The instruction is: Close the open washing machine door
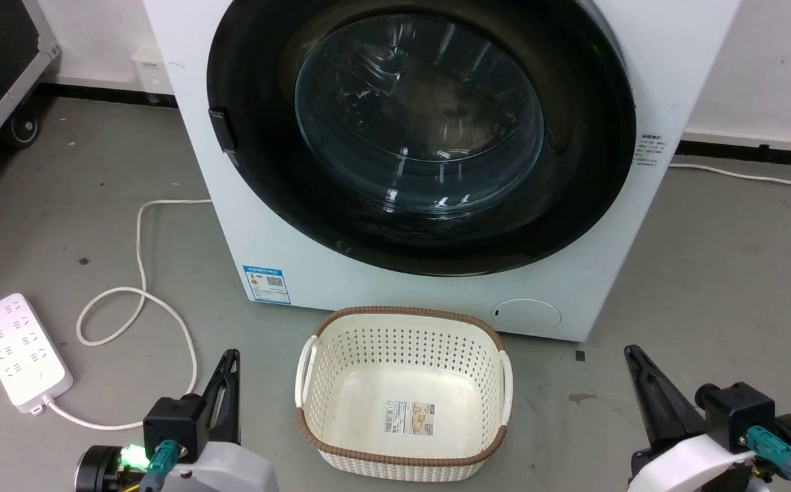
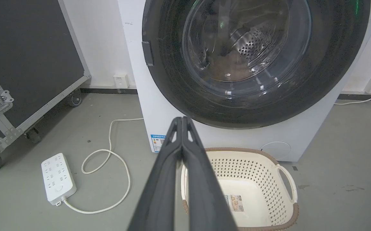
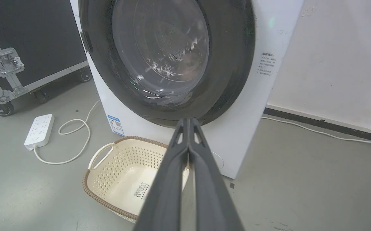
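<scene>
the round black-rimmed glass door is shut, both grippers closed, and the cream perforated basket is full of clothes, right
No: the cream perforated basket is empty but for a label, as the head view shows. The round black-rimmed glass door does look shut, and the left gripper and right gripper are closed.

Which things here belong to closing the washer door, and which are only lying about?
Belong to the job: washing machine door, washing machine, left claw, right claw.
Lying about: laundry basket, power strip, white cable, wheeled black case.
</scene>
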### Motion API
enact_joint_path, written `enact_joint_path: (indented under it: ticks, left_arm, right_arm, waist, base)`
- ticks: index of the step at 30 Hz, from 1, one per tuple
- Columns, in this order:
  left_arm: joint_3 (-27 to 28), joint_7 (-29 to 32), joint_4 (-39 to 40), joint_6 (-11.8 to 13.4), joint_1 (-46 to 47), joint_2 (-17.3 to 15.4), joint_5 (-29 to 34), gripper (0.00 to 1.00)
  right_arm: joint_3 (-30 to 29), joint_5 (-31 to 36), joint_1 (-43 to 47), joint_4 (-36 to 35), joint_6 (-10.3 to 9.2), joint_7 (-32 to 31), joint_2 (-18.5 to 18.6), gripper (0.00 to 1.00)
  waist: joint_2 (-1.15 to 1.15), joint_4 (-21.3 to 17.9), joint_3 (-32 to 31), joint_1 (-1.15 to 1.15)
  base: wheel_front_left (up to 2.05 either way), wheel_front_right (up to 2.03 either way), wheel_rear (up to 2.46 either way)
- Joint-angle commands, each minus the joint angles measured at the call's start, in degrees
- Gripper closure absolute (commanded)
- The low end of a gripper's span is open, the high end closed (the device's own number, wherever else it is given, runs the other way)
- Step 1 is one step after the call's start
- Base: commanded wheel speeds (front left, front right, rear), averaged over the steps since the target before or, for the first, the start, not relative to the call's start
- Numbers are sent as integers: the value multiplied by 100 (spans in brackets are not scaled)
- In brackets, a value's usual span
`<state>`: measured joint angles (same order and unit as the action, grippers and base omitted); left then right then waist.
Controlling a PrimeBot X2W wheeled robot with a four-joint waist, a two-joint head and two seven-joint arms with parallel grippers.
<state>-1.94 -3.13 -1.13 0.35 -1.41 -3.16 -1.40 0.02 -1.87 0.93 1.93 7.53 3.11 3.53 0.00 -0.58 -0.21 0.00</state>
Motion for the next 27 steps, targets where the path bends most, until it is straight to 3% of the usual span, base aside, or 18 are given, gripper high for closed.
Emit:
enact_joint_path:
  ticks: [1, 27]
  left_arm:
    - [25, 16, 23, -13, 69, 0, 55, 100]
    - [194, 313, 113, -35, 141, 28, 140, 100]
  right_arm:
    - [-2, 52, -62, -46, -3, -14, -31, 100]
    - [-2, 187, -93, -193, -4, -311, -65, 100]
  waist:
    - [0, 1, 0, 0]
    - [0, 58, 21, 0]
  base:
    - [0, 0, 0]
    - [0, 0, 0]
